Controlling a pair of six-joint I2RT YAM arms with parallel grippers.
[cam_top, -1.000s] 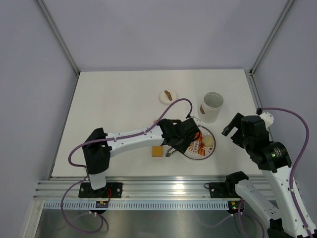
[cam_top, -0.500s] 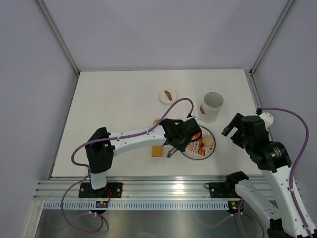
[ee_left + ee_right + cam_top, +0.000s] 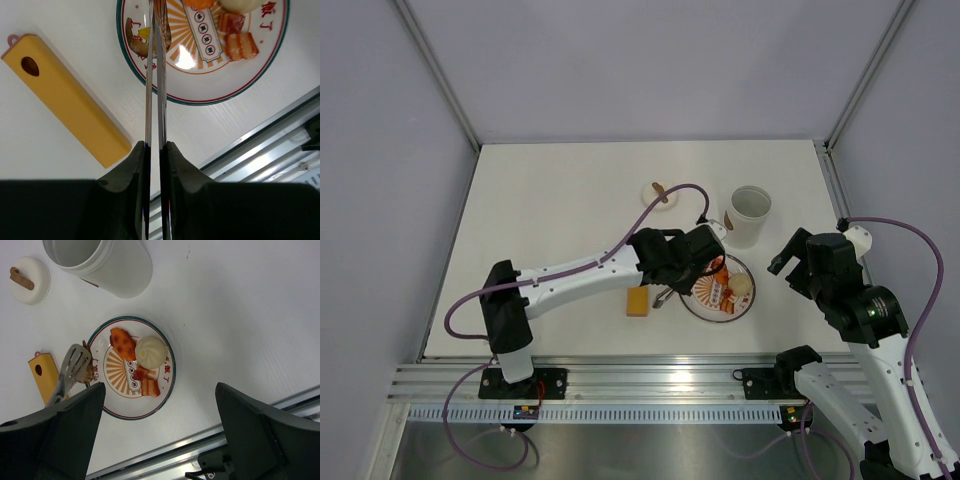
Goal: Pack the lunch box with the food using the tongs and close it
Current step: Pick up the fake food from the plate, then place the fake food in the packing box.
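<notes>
The round green-rimmed patterned plate (image 3: pixel 710 313) is being shared by all views: overlooked distantly from above, skimmed closely along its near edge (image 3: pixel 220 90) by the left wrist camera, and overlooked from higher (image 3: pixel 125 407) by the right wrist camera.

A patterned plate (image 3: pixel 210 82) lies just beside a flat orange bar (image 3: pixel 67 100) — both on the white table (image 3: pixel 550 200).

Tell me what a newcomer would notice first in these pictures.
The patterned plate near the table's front edge draws the eye first, carrying a pale bun and an orange-red piece. Over it, the left gripper squeezes the grey tongs nearly shut, tips at a brown piece by the plate's rim. Behind the plate stands the open white lunch box, its lid lying apart.
</notes>
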